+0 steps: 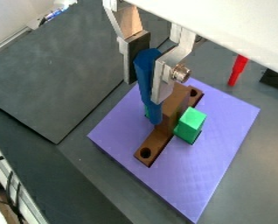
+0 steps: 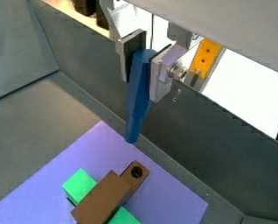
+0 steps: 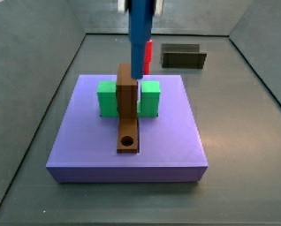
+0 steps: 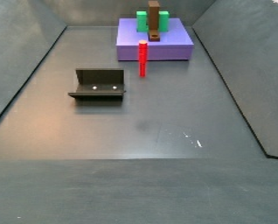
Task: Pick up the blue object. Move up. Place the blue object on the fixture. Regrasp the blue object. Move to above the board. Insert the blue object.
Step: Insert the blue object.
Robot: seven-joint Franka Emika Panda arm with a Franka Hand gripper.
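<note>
Claw up over the purple platform, silver plates pinching the blue peg near its top end so that the shaft hangs straight down, free end lowest, ready for a vertical entry. Hanging above the brown board, apart from it, in both wrist views; in a wrist view the peg tip sits off to one side of the round hole, so probably a sideways shift needed before any descent. Seen in a side view as a blue bar dropping in from the top edge over the far end of the board, with the hole at the near end. Two green blocks flanking the board on the platform, close enough to its middle to crowd a low approach, though clear of the hole itself. Red peg standing upright on the floor just beside the platform, well below the claw's path. Fixture empty, well apart on the floor, out of the way. Judged stage: above the board, insertion not yet begun.
</note>
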